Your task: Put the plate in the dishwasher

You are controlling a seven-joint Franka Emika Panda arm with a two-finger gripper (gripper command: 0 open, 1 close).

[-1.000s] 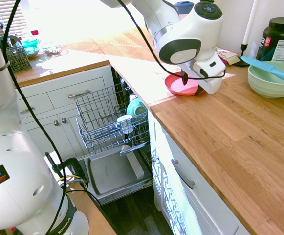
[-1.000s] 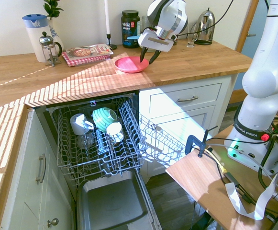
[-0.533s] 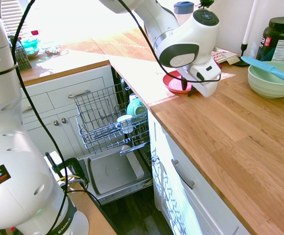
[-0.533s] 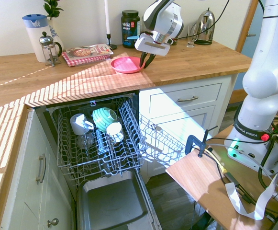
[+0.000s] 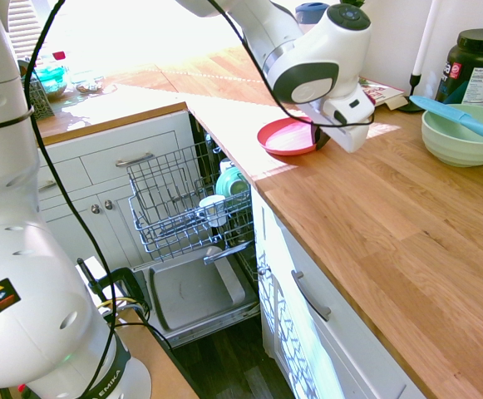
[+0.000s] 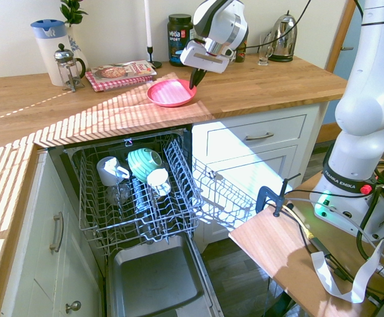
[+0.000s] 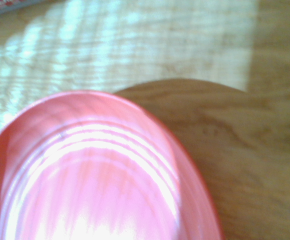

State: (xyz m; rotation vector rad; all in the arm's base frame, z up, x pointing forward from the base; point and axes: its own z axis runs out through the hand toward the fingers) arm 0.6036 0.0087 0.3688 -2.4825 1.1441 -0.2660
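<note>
Gripper (image 6: 193, 82) pinches plate (image 6: 171, 93) by its rim (just off bench (image 6: 112, 112)); dishwasher (image 6: 139, 191) rack lies below, beside.

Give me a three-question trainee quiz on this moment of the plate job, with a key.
1. True or false: the gripper is shut on the rim of the pink plate.
2. Where is the teal cup? A: on the wooden counter. B: in the dishwasher rack. C: inside the pale green bowl.
3. What lies across that bowl's rim?

Key:
1. True. The fingers pinch the plate's edge, and the wrist view shows its shadow on the wood, which suggests it is lifted.
2. B, among the white cups.
3. A light blue utensil; the first exterior view does not show which kind.
</note>
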